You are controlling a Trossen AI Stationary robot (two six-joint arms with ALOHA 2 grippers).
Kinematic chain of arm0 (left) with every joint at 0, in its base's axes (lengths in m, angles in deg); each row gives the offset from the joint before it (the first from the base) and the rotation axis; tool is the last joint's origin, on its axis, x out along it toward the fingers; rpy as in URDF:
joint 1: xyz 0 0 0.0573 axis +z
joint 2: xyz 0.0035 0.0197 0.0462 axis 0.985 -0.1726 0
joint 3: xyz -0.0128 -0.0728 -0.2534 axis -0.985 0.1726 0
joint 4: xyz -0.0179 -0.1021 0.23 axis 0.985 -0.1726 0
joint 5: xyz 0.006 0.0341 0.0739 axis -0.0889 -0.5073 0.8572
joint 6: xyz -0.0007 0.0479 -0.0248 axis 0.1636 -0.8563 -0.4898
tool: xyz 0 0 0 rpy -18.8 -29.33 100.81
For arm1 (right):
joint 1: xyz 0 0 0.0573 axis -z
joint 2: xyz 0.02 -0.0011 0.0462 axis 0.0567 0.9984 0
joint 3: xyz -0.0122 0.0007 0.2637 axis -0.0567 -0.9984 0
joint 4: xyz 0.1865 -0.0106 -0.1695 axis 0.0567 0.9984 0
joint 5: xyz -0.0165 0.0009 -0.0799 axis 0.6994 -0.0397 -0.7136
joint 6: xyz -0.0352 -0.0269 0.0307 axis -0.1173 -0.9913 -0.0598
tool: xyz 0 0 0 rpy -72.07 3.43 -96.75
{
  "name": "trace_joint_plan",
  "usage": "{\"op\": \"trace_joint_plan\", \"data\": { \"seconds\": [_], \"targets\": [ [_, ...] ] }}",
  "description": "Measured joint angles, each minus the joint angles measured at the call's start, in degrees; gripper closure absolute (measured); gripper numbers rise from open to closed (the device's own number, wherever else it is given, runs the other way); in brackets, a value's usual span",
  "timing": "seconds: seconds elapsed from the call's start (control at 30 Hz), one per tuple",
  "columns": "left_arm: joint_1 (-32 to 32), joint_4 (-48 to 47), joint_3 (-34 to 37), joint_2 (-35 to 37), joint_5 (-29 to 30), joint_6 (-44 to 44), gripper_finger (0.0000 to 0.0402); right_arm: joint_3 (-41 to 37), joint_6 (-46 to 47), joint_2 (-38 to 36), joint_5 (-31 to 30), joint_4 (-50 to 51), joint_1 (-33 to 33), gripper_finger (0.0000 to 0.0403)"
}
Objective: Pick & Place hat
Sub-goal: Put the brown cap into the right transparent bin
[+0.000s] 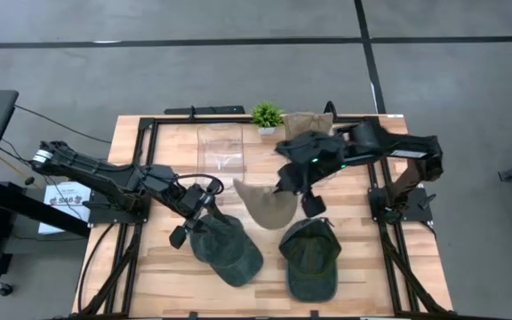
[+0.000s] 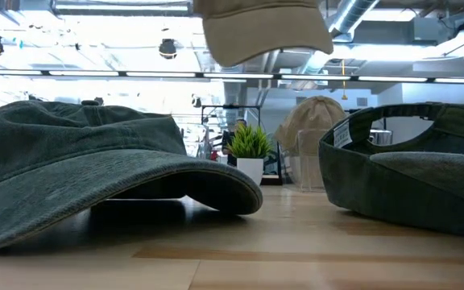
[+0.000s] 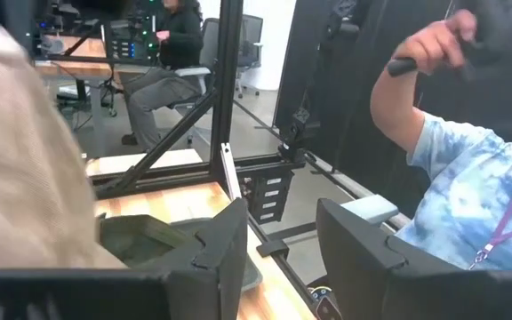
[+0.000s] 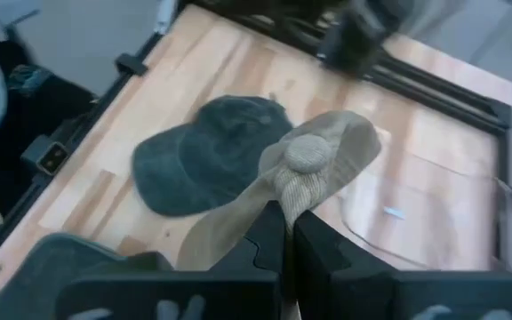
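Right jaws (image 4: 283,233) pinched shut on soft, light tan hat (image 4: 314,173), drooping, crown at twelve o'clock; left jaws (image 3: 278,244) open, empty.

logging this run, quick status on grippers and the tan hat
Right gripper shut on tan hat, lifted off table. Left gripper open, empty, by green hat. Nothing in the way.

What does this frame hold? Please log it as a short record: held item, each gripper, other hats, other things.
held item: tan cap, lifted off the table
right gripper: shut on tan cap
left gripper: open, empty, over left green cap
other hats: second green cap, upside down; beige hat at back
other things: small potted plant; clear container
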Motion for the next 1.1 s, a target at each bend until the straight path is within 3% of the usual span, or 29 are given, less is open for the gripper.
{"op": "trace_joint_plan", "data": {
  "seconds": [0.47,1.1],
  "targets": [
    [0.00,-0.58,0.00,0.69,0.02,-0.19,0.0268,0.04,6.53,-11.68,-9.82,6.22,-2.68,0.0403],
    [0.02,-0.86,0.73,0.69,0.46,-0.21,0.0268,0.04,19.89,-17.89,-32.04,14.68,-19.94,0.0403]
  ]
}}
